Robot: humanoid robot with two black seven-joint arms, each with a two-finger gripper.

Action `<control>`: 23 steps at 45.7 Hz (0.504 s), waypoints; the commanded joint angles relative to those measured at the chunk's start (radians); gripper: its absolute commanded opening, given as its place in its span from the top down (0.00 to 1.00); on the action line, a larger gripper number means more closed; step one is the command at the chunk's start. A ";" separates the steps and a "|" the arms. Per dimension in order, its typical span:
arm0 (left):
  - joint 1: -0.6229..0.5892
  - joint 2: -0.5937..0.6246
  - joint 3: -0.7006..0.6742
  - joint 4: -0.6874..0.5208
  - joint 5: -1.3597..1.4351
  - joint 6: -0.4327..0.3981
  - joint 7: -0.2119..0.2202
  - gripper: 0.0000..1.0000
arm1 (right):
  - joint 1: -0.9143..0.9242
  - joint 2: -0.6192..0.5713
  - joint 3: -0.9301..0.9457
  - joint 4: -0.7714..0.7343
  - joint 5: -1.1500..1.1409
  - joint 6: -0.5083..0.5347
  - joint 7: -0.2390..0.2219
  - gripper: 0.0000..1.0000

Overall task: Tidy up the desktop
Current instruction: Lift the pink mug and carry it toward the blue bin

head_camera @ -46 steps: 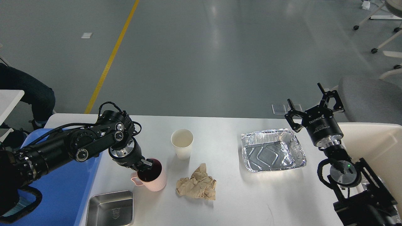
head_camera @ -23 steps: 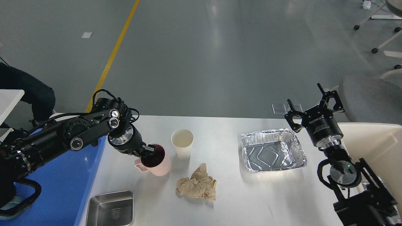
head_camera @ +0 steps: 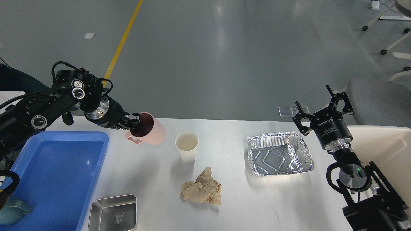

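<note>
So the left pincer (head_camera: 134,121) is up in the air pinching the rim of a pink mug (head_camera: 146,129), one finger inside and one outside. The mug hangs tilted, mouth facing back toward the arm, handle pointing down. It's lifted off the tabletop (head_camera: 231,199), which lies below it and stretches off to the right and toward the camera.

The right pincer (head_camera: 322,104) is spread wide, fingers pointing up, holding nothing. It hovers past the tabletop's far right edge, so the tabletop sits to its left and nearer the camera.

The tabletop itself is big, white, smooth and a bit glossy, with rounded corners.

Stuff on it:
- a white paper cup (head_camera: 186,147), upright, just to the right of the held mug and lower down
- a crumpled brown paper wad (head_camera: 201,189), nearer the camera than the cup
- a foil tray (head_camera: 279,157), just below and left of the right pincer
- a small steel tray (head_camera: 113,213) at the near edge, well below the left pincer

A blue bin (head_camera: 61,179) sits under the left arm, with something teal (head_camera: 13,211) in its near corner. A cream bin (head_camera: 382,144) is by the right arm.

Readable text: the right pincer body says ROBOTIQ. The steel tray has a stamped emblem I can't read.
</note>
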 commanded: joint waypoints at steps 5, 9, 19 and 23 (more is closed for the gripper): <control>-0.080 0.058 -0.104 0.007 -0.187 0.000 0.010 1.00 | 0.005 -0.002 -0.002 0.000 0.000 0.000 0.000 0.00; -0.151 0.073 -0.121 0.016 -0.269 0.000 0.027 1.00 | 0.006 -0.001 -0.002 0.000 0.000 0.000 0.000 0.00; -0.291 0.151 -0.109 0.018 -0.366 0.000 0.061 1.00 | 0.009 -0.004 -0.002 0.000 0.000 0.000 -0.003 0.00; -0.300 0.168 -0.103 0.016 -0.368 0.000 0.064 1.00 | 0.009 -0.004 -0.002 0.000 0.000 0.000 0.000 0.00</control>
